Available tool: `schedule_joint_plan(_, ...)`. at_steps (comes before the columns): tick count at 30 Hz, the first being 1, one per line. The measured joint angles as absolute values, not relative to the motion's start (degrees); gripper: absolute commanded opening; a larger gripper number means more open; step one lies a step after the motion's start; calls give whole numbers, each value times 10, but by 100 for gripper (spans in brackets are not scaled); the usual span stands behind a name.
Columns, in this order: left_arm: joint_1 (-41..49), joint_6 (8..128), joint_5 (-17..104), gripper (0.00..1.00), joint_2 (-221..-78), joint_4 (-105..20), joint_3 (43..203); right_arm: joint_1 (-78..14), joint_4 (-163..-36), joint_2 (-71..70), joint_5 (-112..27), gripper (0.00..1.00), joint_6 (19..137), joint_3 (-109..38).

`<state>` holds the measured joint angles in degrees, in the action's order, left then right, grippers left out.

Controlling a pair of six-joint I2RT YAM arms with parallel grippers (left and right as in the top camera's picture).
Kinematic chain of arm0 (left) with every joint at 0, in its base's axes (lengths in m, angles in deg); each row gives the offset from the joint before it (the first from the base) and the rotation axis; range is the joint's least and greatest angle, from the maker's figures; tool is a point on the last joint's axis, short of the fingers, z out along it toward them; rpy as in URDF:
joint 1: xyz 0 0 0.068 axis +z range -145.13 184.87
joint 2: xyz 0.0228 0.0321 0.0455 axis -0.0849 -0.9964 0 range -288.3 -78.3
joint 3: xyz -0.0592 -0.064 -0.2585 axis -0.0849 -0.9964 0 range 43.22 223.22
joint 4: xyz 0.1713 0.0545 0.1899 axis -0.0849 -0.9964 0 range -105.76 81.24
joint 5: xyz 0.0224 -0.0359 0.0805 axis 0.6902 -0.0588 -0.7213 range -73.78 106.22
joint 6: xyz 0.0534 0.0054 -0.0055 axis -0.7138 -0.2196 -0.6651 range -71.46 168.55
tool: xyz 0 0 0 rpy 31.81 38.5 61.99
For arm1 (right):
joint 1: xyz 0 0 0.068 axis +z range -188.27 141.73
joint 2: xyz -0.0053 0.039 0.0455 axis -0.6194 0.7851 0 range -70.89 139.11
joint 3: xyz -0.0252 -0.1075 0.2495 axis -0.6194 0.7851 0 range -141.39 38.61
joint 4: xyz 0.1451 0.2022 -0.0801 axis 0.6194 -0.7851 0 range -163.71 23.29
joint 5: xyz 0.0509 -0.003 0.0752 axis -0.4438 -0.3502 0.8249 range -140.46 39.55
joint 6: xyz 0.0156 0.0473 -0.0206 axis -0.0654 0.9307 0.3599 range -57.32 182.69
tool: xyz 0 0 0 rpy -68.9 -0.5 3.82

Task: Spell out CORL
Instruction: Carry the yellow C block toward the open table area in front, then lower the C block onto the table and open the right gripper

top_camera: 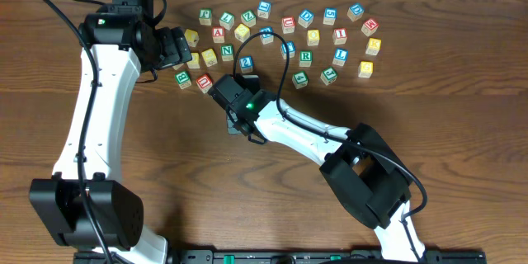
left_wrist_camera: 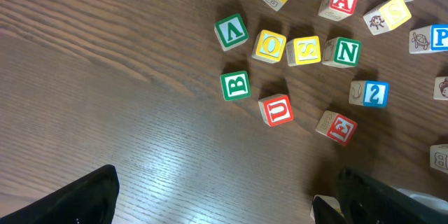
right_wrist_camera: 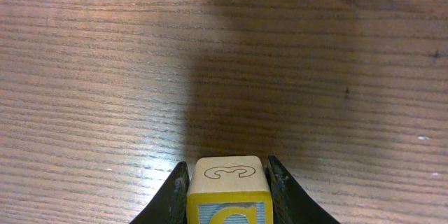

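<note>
My right gripper [right_wrist_camera: 227, 182] is shut on a yellow-framed cube [right_wrist_camera: 227, 175]. Its pale top face shows an outlined number 3, and its letter is cut off by the frame edge. From overhead the right gripper [top_camera: 224, 91] sits just below the cube cluster and hides that cube. The green-framed R cube [top_camera: 306, 55] and the blue-framed L cube [top_camera: 340, 56] lie side by side in the cluster. A yellow O cube [left_wrist_camera: 269, 45] lies next to a yellow S cube [left_wrist_camera: 303, 50]. My left gripper [left_wrist_camera: 224, 210] hovers open over bare wood, and from overhead it [top_camera: 177, 49] is at the cluster's left edge.
Several other letter cubes spread across the table's upper middle: a red A [top_camera: 218, 33], a green N [left_wrist_camera: 343, 51], a green B [left_wrist_camera: 235, 85] and a red U [left_wrist_camera: 276, 109]. The right arm [top_camera: 330, 144] stretches diagonally from the lower right. Bare wood lies in front of the held cube.
</note>
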<state>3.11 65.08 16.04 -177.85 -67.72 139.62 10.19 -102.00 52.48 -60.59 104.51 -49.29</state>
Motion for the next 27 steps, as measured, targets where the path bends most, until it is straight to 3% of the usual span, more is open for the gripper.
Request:
schedule_joint_plan(10,31,651,160,98,-1778,-678,1396,100,-1029,525,-591,38,1070,-493)
schedule_joint_plan(20,31,651,160,97,-1778,-678,1396,73,-1028,514,-572,49,1065,-494)
schedule_joint_plan(27,31,651,160,98,-1778,-679,1396,36,-1029,450,-566,48,1021,-494)
